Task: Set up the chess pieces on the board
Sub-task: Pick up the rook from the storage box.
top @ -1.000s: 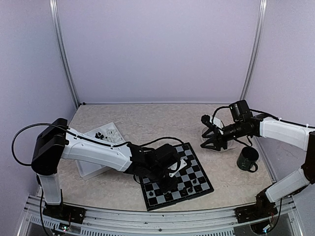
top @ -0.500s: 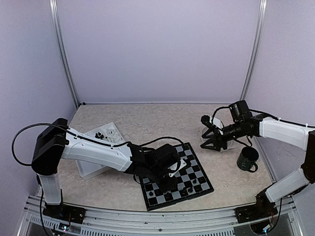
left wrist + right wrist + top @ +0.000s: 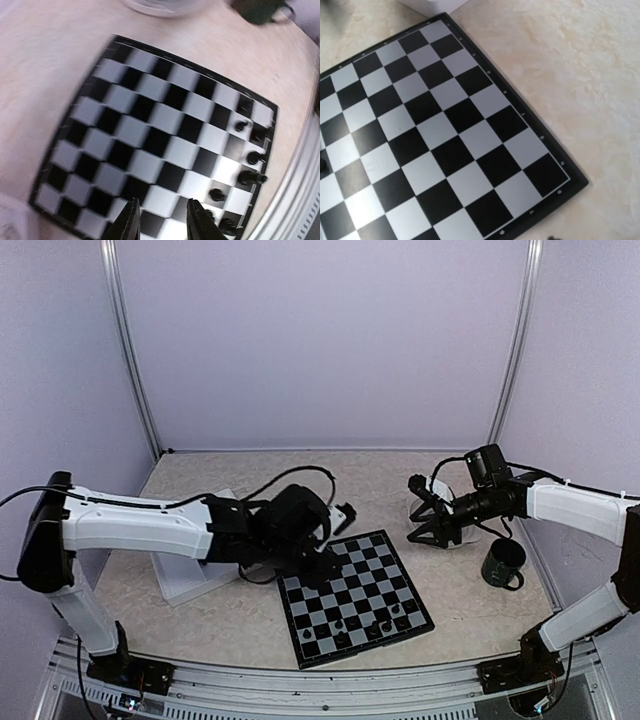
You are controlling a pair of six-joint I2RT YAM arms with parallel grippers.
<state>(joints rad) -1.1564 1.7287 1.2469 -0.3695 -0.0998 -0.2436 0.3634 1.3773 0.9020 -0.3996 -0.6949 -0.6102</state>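
Observation:
The board (image 3: 350,580) lies flat in front of the arms, also seen in the left wrist view (image 3: 150,115) and the right wrist view (image 3: 445,145). Several black chess pieces (image 3: 375,625) stand along its near edge and show blurred in the left wrist view (image 3: 247,177). My left gripper (image 3: 328,552) hovers over the board's far left corner. Its fingers (image 3: 129,220) are apart with nothing between them. To the right of the board my right gripper (image 3: 425,512) hangs open over a round plate (image 3: 455,538), with nothing visible between its fingers. No fingers show in the right wrist view.
A white tray (image 3: 190,580) with loose pieces (image 3: 215,512) lies left of the board, partly under my left arm. A dark green mug (image 3: 503,565) stands right of the plate. Purple walls close in the table on three sides.
My left gripper has risen from the board's near rows and pulled back toward its far left corner, and its jaws have opened. The right arm has stayed put.

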